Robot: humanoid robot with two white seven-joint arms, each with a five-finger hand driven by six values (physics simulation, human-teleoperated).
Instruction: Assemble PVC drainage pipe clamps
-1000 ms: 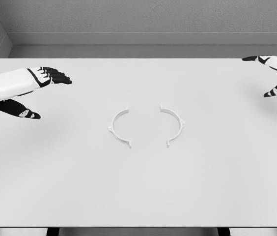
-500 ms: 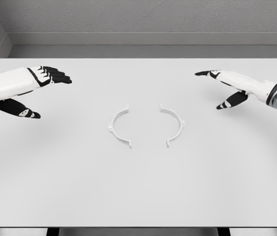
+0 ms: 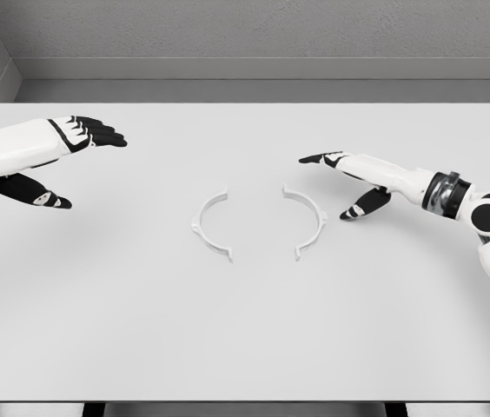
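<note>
Two white half-ring clamp pieces lie on the white table [image 3: 245,330], facing each other with a gap between them. The left clamp half [image 3: 210,224] curves open to the right; the right clamp half [image 3: 307,222] curves open to the left. My right hand [image 3: 341,184] hovers just right of the right clamp half, fingers spread and holding nothing, close to it but apart. My left hand [image 3: 62,161] hangs over the table's left side, open, well away from the left clamp half.
A grey wall [image 3: 245,35] runs behind the table's far edge. The table's front edge [image 3: 245,401] lies near the bottom of the view.
My right arm has swept in from the far right edge toward the centre, ending next to the right clamp half. The left arm and both clamp halves have stayed still.
</note>
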